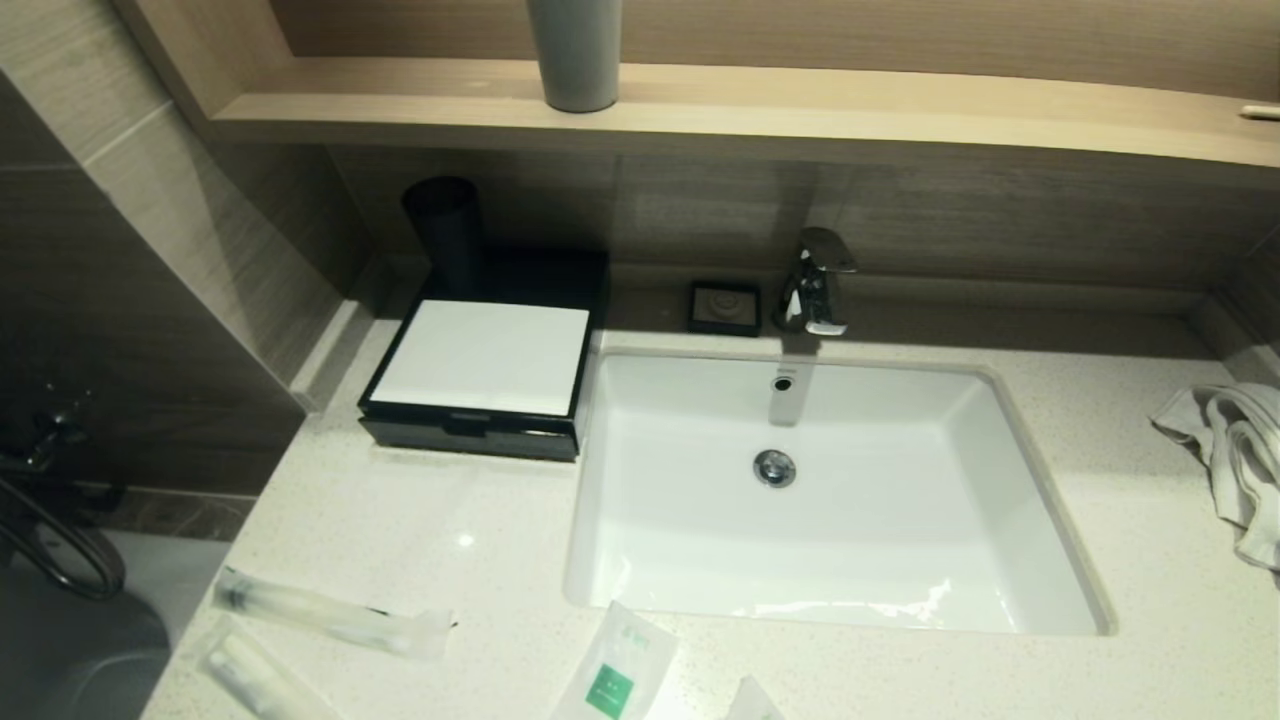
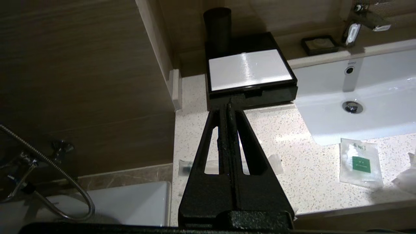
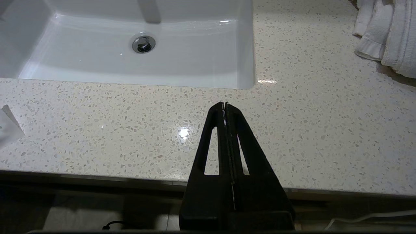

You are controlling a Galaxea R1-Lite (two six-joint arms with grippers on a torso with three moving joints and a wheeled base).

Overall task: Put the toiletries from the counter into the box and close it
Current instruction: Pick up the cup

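I am working across from the left. My left gripper [image 2: 229, 105] is clenched with nothing in it, and it is pointing toward the box [image 1: 487, 357], whose drawer front is sitting closed against the wall end of the counter [image 1: 420, 540]. I judge I am lining up to open that drawer first, since nothing can go in until then. The long slim packets [image 1: 330, 615] are lying near the front edge, and beside them, just in front of the basin [image 1: 830, 500], the green-labelled packet [image 1: 617, 672] is waiting. Further right, my right gripper [image 3: 225, 105] is also clenched and empty, idling over bare counter, well apart from the towel [image 1: 1230, 450].
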